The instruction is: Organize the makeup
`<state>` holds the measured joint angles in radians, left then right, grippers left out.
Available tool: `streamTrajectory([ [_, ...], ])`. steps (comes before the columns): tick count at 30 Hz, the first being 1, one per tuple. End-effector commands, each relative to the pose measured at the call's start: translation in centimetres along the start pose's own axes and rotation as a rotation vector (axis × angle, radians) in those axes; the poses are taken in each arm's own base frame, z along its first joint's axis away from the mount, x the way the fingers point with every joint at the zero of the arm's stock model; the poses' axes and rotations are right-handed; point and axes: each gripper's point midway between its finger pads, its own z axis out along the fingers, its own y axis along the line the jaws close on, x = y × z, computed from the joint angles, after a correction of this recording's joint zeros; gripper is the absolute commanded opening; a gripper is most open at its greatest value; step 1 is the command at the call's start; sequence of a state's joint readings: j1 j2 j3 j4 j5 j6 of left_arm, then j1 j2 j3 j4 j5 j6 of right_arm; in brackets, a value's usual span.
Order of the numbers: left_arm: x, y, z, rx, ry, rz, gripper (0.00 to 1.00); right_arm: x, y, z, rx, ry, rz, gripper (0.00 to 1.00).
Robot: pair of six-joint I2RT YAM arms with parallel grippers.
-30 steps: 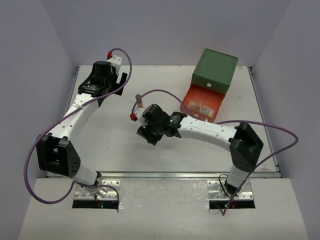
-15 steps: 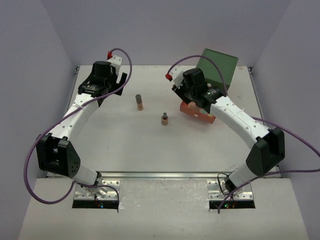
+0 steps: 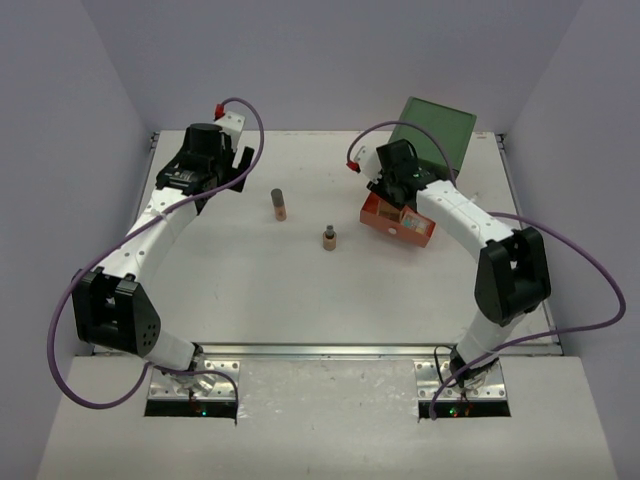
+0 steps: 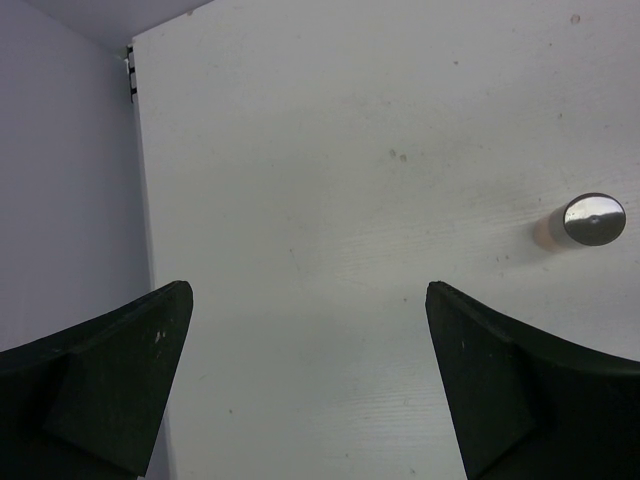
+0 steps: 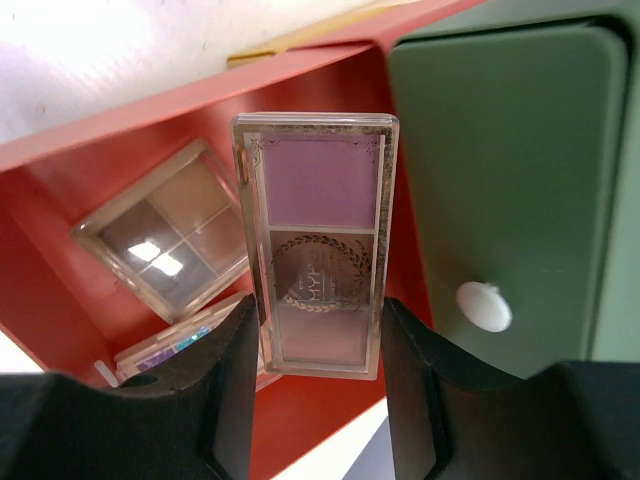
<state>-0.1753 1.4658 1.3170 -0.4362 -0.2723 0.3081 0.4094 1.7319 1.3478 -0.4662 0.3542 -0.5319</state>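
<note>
My right gripper (image 5: 317,322) is shut on a long clear palette (image 5: 316,200) with purple and pink pans, gripping its long sides near one end. It hangs over the open orange drawer (image 5: 60,330). In the drawer lie a square four-pan brown palette (image 5: 165,240) and a glittery palette (image 5: 175,345). In the top view the right gripper (image 3: 391,190) sits above the drawer (image 3: 425,235). Two tan tubes stand on the table, a taller tube (image 3: 279,204) and a shorter tube (image 3: 328,238). My left gripper (image 3: 205,168) is open at the far left, its jaws (image 4: 308,300) over bare table.
The green drawer box (image 3: 432,135) stands at the back right, its green front with a white knob (image 5: 483,306) just right of the held palette. A silver-capped tube (image 4: 593,218) shows right of my left fingers. The side wall (image 4: 60,200) is close on the left.
The right arm has swung from the table's middle up to the orange drawer and now hovers over it. The shorter tube, hidden under that arm before, now shows. The left arm has not moved.
</note>
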Motion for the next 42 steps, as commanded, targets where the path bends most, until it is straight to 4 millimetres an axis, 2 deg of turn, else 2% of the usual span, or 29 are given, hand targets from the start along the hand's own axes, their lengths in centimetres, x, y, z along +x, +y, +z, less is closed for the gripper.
streamTrajectory([
  [1, -1.8, 1.3, -1.3, -0.043, -0.075, -0.017, 1.0, -0.3, -0.7, 0.4, 0.013, -0.014, -0.024, 0.2],
  [3, -1.9, 1.4, -1.3, -0.045, -0.076, -0.016, 1.0, -0.1, -0.8, 0.8, 0.016, -0.003, -0.025, 0.4],
  [9, -1.7, 1.4, -1.3, -0.046, -0.074, -0.008, 1.0, -0.5, -1.6, 0.1, 0.034, -0.013, -0.013, 0.64],
  [13, -1.6, 1.4, -1.3, -0.046, -0.072, -0.005, 1.0, -0.7, -2.4, -1.0, 0.052, -0.022, 0.002, 0.7],
  [17, -1.7, 1.4, -1.3, -0.044, -0.074, -0.004, 1.0, -1.4, -3.6, -2.8, 0.072, -0.052, 0.043, 0.7],
  [20, -1.8, 1.4, -1.3, -0.044, -0.077, -0.006, 1.0, -3.0, -5.4, -5.9, 0.092, -0.104, 0.171, 0.7],
  [23, -1.9, 1.4, -1.4, -0.044, -0.079, -0.011, 1.0, -4.7, -5.4, -9.8, 0.029, -0.199, 0.436, 0.7],
  [24, -1.8, 1.3, -1.3, -0.041, -0.078, -0.01, 1.0, -5.2, -5.0, -10.9, 0.0, -0.234, 0.523, 0.7],
  [25, -1.8, 1.3, -1.3, -0.04, -0.077, -0.01, 1.0, -5.6, -4.0, -11.7, -0.045, -0.266, 0.685, 0.69],
  [27, -1.8, 1.2, -1.2, -0.037, -0.076, -0.012, 1.0, -4.8, -1.7, -12.9, -0.109, -0.285, 0.866, 0.64],
  [29, -1.9, 1.1, -1.1, -0.032, -0.075, -0.014, 1.0, -4.0, 0.3, -13.1, -0.117, -0.288, 1.101, 0.59],
  [30, -1.9, 1.0, -1.0, -0.029, -0.075, -0.014, 1.0, -3.7, 1.0, -13.0, -0.114, -0.301, 1.159, 0.58],
  [32, -2.0, 0.9, -1.0, -0.02, -0.076, -0.019, 1.0, -2.3, 3.5, -12.6, -0.084, -0.295, 1.287, 0.57],
  [34, -2.0, 0.8, -1.0, -0.016, -0.075, -0.021, 1.0, -1.5, 5.7, -12.2, -0.08, -0.268, 1.345, 0.56],
  [36, -2.0, 0.7, -1.1, -0.011, -0.074, -0.021, 1.0, -0.7, 6.3, -12.0, -0.013, -0.266, 1.379, 0.54],
  [38, -1.9, 0.6, -1.0, -0.008, -0.072, -0.022, 1.0, -1.0, 7.7, -11.6, -0.023, -0.26, 1.417, 0.51],
  [42, -2.0, 0.5, -1.1, -0.004, -0.076, -0.029, 1.0, 0.1, 9.8, -9.5, -0.017, -0.171, 1.473, 0.45],
])
